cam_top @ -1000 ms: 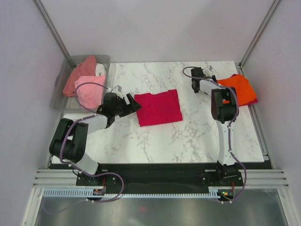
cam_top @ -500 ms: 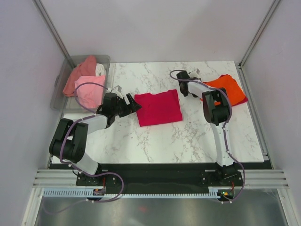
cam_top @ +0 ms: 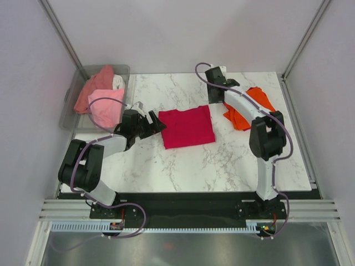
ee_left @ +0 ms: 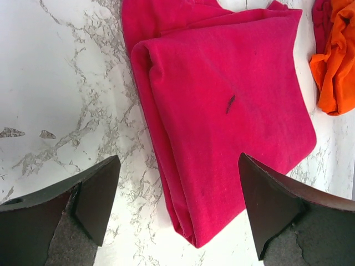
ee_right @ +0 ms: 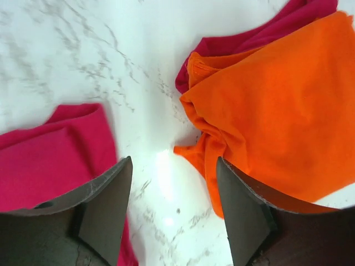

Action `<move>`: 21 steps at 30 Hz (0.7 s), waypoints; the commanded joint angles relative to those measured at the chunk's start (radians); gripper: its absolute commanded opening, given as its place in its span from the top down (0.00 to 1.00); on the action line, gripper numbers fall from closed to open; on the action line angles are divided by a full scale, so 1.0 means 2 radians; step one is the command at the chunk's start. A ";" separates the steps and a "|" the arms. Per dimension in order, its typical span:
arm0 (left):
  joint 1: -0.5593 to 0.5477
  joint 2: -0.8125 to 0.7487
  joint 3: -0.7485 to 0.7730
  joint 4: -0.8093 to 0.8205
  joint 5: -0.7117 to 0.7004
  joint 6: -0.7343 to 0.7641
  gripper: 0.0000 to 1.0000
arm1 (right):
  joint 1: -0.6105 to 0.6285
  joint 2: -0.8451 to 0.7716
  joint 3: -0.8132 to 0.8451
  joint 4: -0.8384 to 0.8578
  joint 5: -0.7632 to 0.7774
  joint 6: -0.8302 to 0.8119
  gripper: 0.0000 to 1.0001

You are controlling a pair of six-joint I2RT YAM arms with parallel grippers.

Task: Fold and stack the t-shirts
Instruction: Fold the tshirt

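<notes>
A crimson t-shirt (cam_top: 186, 127) (ee_left: 233, 105) lies folded in the middle of the marble table. My left gripper (cam_top: 157, 125) (ee_left: 178, 166) hovers open at its left edge, with the shirt's near corner between the fingers and untouched. A bright orange t-shirt (cam_top: 247, 108) (ee_right: 277, 100) lies rumpled to the right, partly over a darker magenta shirt (ee_right: 260, 36). My right gripper (cam_top: 214, 98) (ee_right: 173, 166) is open over bare table between the crimson shirt (ee_right: 50, 160) and the orange one, holding nothing.
A clear grey bin (cam_top: 71, 108) stands at the back left corner with a pink shirt (cam_top: 105, 108), a salmon one (cam_top: 97, 80) and a white one (cam_top: 118, 82) inside. Metal frame posts rise at both back corners. The table edge (cam_top: 302, 149) runs along the right.
My right arm has swung left from the right edge, dragging the orange shirt toward the middle; its jaws have let go and now stand open. The left arm and crimson shirt have not moved.
</notes>
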 commanded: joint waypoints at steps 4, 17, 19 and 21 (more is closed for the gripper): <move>-0.003 -0.013 0.013 0.002 -0.010 0.003 0.05 | -0.008 -0.131 -0.085 0.075 -0.159 0.003 0.29; -0.002 0.004 0.024 -0.008 -0.006 0.011 0.00 | -0.034 -0.167 -0.257 0.225 -0.375 0.041 0.16; -0.003 0.005 0.024 -0.006 -0.005 0.014 0.00 | -0.044 -0.167 -0.274 0.261 -0.394 0.048 0.13; -0.003 0.011 0.028 -0.006 0.005 0.013 0.00 | -0.049 -0.166 -0.293 0.285 -0.404 0.058 0.06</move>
